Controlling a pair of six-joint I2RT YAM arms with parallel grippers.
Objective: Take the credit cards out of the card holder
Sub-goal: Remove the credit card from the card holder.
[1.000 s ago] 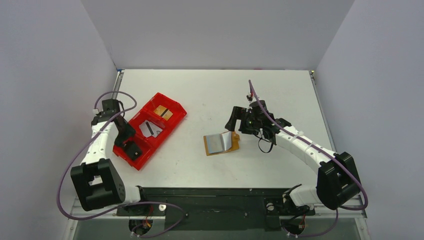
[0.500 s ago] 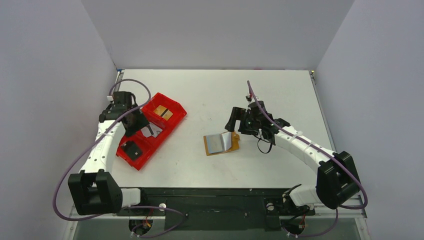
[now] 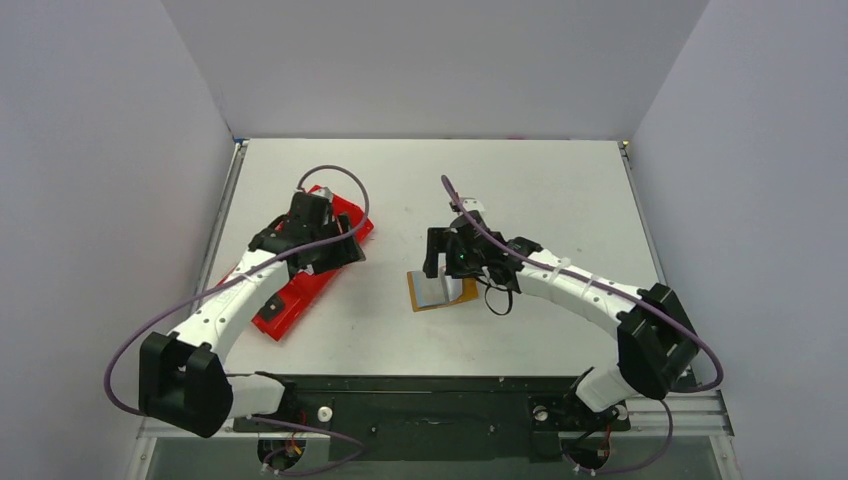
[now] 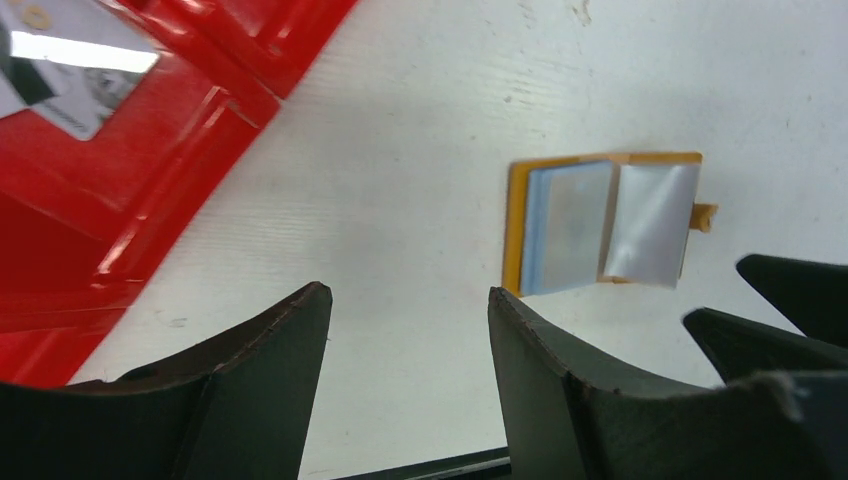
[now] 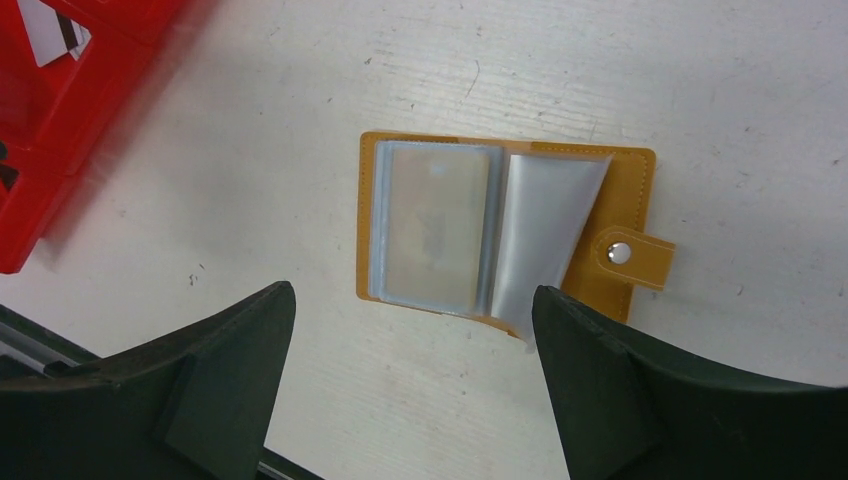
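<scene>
The tan card holder (image 3: 436, 291) lies open on the table, a pale blue-grey credit card (image 5: 435, 225) in its left sleeve and a clear sleeve page (image 5: 540, 235) standing up at the fold. It also shows in the left wrist view (image 4: 602, 222) and in the right wrist view (image 5: 632, 200). My right gripper (image 5: 412, 295) is open and empty, hovering above the holder; in the top view it (image 3: 443, 264) sits just over the holder. My left gripper (image 4: 408, 298) is open and empty above bare table, left of the holder, at the red tray's right edge (image 3: 343, 252).
The long red tray (image 3: 283, 302) lies left of centre under my left arm; it also shows in the left wrist view (image 4: 130, 200), with a grey-white card (image 4: 75, 65) lying in it. The table's dark front rail (image 3: 420, 385) runs along the near edge.
My left arm swung right from the tray's left side to its right edge, toward the holder. My right gripper moved left until it hovers over the holder. The holder has not moved.
</scene>
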